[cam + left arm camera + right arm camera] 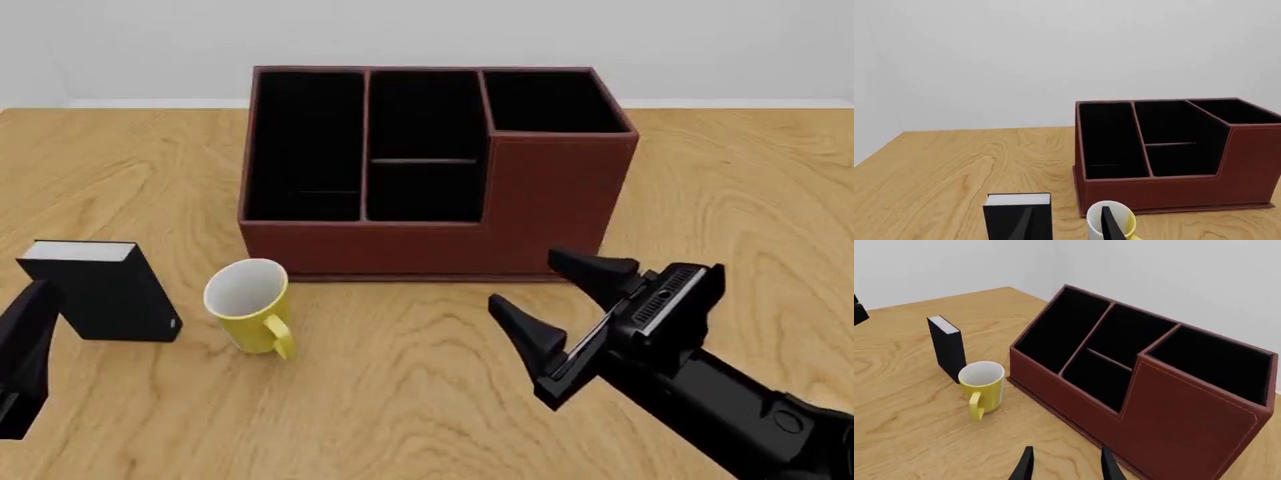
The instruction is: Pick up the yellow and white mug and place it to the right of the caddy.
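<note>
The yellow and white mug point(250, 300) stands upright on the table in front of the caddy's left end, with its handle toward the near side. It also shows in the left wrist view point(1126, 219) and the right wrist view point(984, 382). The reddish-brown caddy point(427, 170) stands at the table's middle, its taller section on the right. My right gripper point(527, 282) is open and empty, in front of the caddy's right half and well right of the mug. My left gripper point(27, 340) is open and empty at the left edge, with the mug ahead of one finger point(1107, 222).
A small black book-like block point(107, 290) with a white top stands just left of the mug, close to my left gripper. Bare wooden table point(747, 190) lies to the right of the caddy. A white wall is behind the table.
</note>
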